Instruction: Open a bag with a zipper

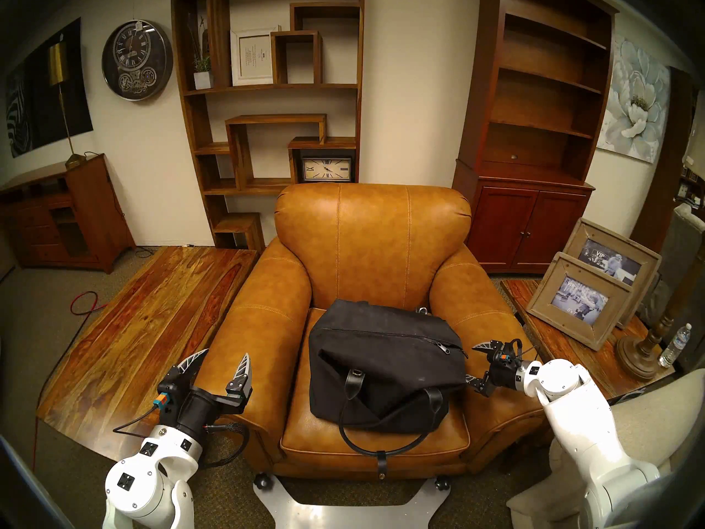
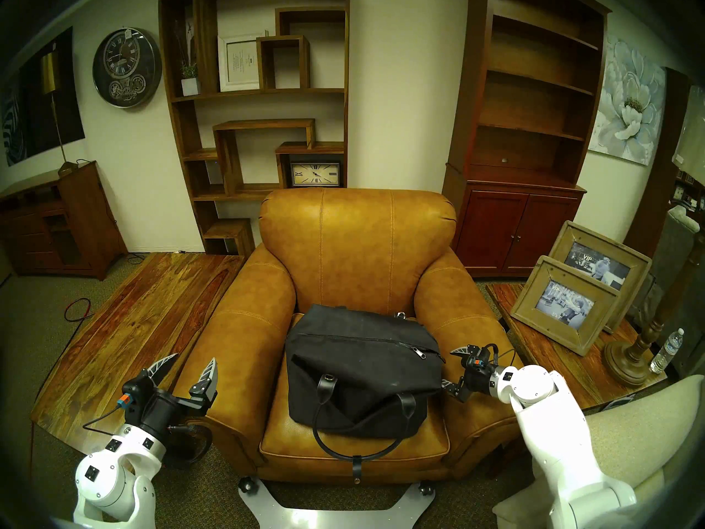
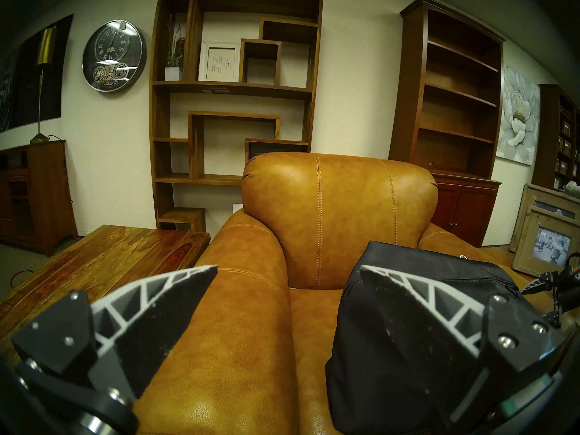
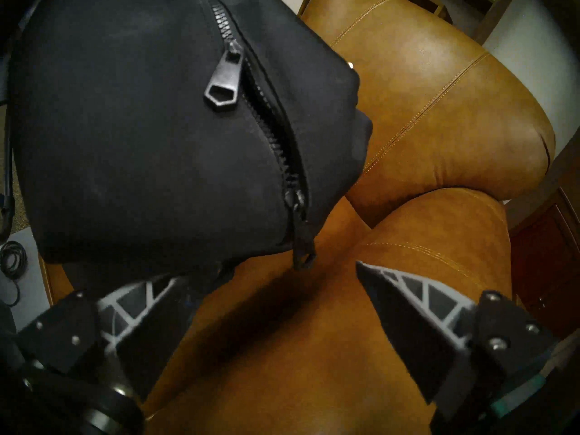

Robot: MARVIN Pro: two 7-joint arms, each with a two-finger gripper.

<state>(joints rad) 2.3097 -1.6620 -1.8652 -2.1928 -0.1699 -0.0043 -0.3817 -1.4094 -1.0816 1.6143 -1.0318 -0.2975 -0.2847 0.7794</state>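
A: On the seat cushion of the tan leather armchair [image 1: 372, 226], the black bag [image 1: 385, 368] is found sitting upright, with one looped leather handle [image 1: 366, 436] draped over the near edge of the cushion.

B: How is the zipper [image 4: 266, 111] positioned?

A: It is run along the top of the bag from left to right. In the right wrist view a short stretch at the right end is seen parted, with the teeth exposed. The hexagonal pull tab [image 4: 224, 82] is laid flat on the fabric beside the teeth. A second slider is seen at the very end of the bag; its detail is blurred.

B: What is reported for the right gripper [image 1: 471, 364]?

A: It is placed just beside the right end of the bag, above the right armrest. Its jaws are spread wide and nothing is held. One finger [image 4: 141, 302] is seen close under the bag's end; contact cannot be confirmed.

B: And the left gripper [image 1: 223, 358]?

A: It is held over the left armrest, well apart from the bag. Its jaws are also spread wide and nothing is gripped.
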